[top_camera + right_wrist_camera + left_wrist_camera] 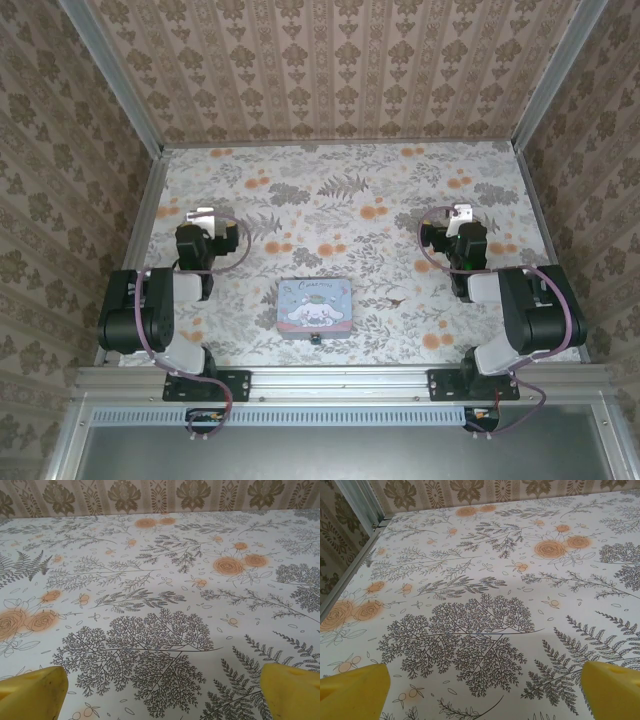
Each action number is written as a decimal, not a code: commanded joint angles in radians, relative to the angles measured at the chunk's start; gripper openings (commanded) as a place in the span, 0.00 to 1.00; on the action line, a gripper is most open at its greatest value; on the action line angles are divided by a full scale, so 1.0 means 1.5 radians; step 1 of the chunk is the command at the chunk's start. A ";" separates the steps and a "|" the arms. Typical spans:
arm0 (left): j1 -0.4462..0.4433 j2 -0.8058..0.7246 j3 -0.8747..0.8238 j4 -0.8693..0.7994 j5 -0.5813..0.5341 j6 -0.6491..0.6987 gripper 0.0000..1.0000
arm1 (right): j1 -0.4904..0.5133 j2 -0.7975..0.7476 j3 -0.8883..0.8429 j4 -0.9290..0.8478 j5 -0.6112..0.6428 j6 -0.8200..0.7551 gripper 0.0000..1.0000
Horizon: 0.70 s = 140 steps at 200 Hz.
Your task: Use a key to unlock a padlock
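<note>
Padlock (316,339): tiny dark speck, detail too small to resolve. It lies at the near edge of the pale-blue tin (316,305), centre-front on the floral table (400,190). Left gripper (203,215) and right gripper (458,213) are well apart from it, jaws spread wide, holding nothing.

A pale-blue rectangular tin (315,304) with a white cartoon dog on its lid lies flat near the front edge of the table (340,190), about midway across. A cloth (470,630) printed with grey ferns and orange roses covers the table. Brown damask wallpaper (330,70) lines three sides, edged by metal rails (340,380).
</note>
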 commanded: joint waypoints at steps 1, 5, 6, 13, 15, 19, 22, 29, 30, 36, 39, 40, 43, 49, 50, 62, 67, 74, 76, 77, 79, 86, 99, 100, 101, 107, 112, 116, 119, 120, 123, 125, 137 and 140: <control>0.002 -0.002 0.003 -0.001 0.012 0.006 1.00 | -0.003 0.002 0.010 -0.002 -0.012 0.001 0.99; 0.002 -0.002 0.003 -0.001 0.012 0.006 1.00 | -0.003 0.002 0.010 -0.003 -0.011 0.001 1.00; 0.002 -0.002 0.003 -0.001 0.012 0.006 1.00 | -0.003 0.001 0.010 -0.003 -0.012 0.001 1.00; 0.002 -0.003 0.003 -0.001 0.012 0.006 1.00 | -0.003 0.002 0.010 -0.003 -0.012 0.001 1.00; 0.002 -0.002 0.003 -0.001 0.013 0.005 1.00 | -0.003 0.001 0.010 -0.004 -0.012 0.001 1.00; 0.002 -0.002 0.003 0.000 0.013 0.005 1.00 | -0.003 0.001 0.010 -0.002 -0.012 0.001 1.00; 0.002 -0.002 0.003 -0.001 0.014 0.005 1.00 | -0.003 0.001 0.010 -0.003 -0.012 0.001 1.00; 0.002 -0.002 0.003 -0.001 0.013 0.005 1.00 | -0.003 0.001 0.010 -0.003 -0.012 0.001 1.00; 0.002 -0.002 0.003 -0.001 0.013 0.005 1.00 | -0.003 0.001 0.010 -0.003 -0.012 0.001 1.00; 0.003 -0.002 0.003 -0.002 0.011 0.004 1.00 | -0.003 0.001 0.010 -0.003 -0.011 0.001 1.00; 0.003 -0.002 0.003 -0.001 0.009 0.002 1.00 | -0.003 0.001 0.010 -0.004 -0.011 0.002 1.00; 0.003 -0.002 0.003 -0.001 0.007 0.002 1.00 | -0.003 0.001 0.010 -0.003 -0.010 0.001 1.00; 0.003 -0.002 0.003 -0.001 0.006 0.001 1.00 | -0.003 0.001 0.010 -0.003 -0.010 0.002 1.00; 0.004 -0.004 0.002 0.000 0.005 -0.001 1.00 | -0.003 0.001 0.010 -0.003 -0.009 0.002 0.99; 0.004 -0.004 0.002 0.000 0.005 0.000 1.00 | -0.003 0.001 0.010 -0.003 -0.009 0.002 1.00; 0.004 -0.002 0.005 -0.002 0.004 0.000 1.00 | -0.003 0.001 0.010 -0.003 -0.009 0.001 1.00; 0.004 -0.003 0.006 -0.005 0.004 -0.001 1.00 | -0.003 0.002 0.011 -0.005 -0.009 0.002 1.00; 0.004 -0.002 0.006 -0.006 0.004 0.000 1.00 | -0.003 0.002 0.012 -0.007 -0.009 0.002 0.99; 0.004 -0.002 0.006 -0.005 0.004 0.000 1.00 | -0.003 0.002 0.012 -0.007 -0.009 0.002 0.99; 0.004 -0.002 0.006 -0.005 0.004 0.000 1.00 | -0.003 0.002 0.012 -0.007 -0.009 0.002 0.99; 0.004 -0.002 0.005 -0.005 0.004 0.000 1.00 | -0.003 0.002 0.012 -0.007 -0.009 0.002 0.99; 0.004 -0.002 0.006 -0.004 0.004 0.000 1.00 | -0.003 0.002 0.012 -0.007 -0.009 0.002 0.99; 0.004 -0.002 0.004 -0.002 0.004 -0.001 1.00 | -0.003 0.001 0.011 -0.005 -0.009 0.002 1.00; 0.004 -0.002 0.004 -0.002 0.004 -0.001 1.00 | -0.003 0.002 0.012 -0.005 -0.009 0.002 1.00; 0.005 -0.002 0.004 -0.002 0.004 -0.001 1.00 | -0.003 0.001 0.011 -0.005 -0.009 0.002 0.99; 0.003 -0.003 0.004 -0.003 0.004 0.000 1.00 | -0.003 0.001 0.011 -0.004 -0.009 0.002 1.00; 0.003 -0.002 0.004 -0.002 0.004 0.000 1.00 | -0.003 0.002 0.011 -0.004 -0.009 0.002 1.00; 0.003 -0.002 0.004 -0.003 0.004 -0.001 1.00 | -0.003 0.002 0.010 -0.004 -0.009 0.002 1.00; 0.003 -0.002 0.004 -0.003 0.004 -0.001 1.00 | -0.003 0.002 0.010 -0.004 -0.009 0.002 1.00; 0.003 -0.002 0.004 -0.003 0.004 -0.001 1.00 | -0.003 0.002 0.010 -0.004 -0.009 0.002 1.00; 0.003 -0.002 0.004 -0.002 0.004 0.000 1.00 | -0.003 0.001 0.010 -0.004 -0.009 0.002 0.99; 0.003 -0.002 0.004 -0.002 0.004 0.000 1.00 | -0.003 0.001 0.010 -0.004 -0.009 0.002 0.99; 0.003 -0.002 0.005 -0.002 0.004 -0.001 1.00 | -0.003 0.001 0.011 -0.005 -0.009 0.002 0.99; 0.003 -0.002 0.005 -0.002 0.004 0.000 1.00 | -0.003 0.002 0.011 -0.005 -0.009 0.001 0.99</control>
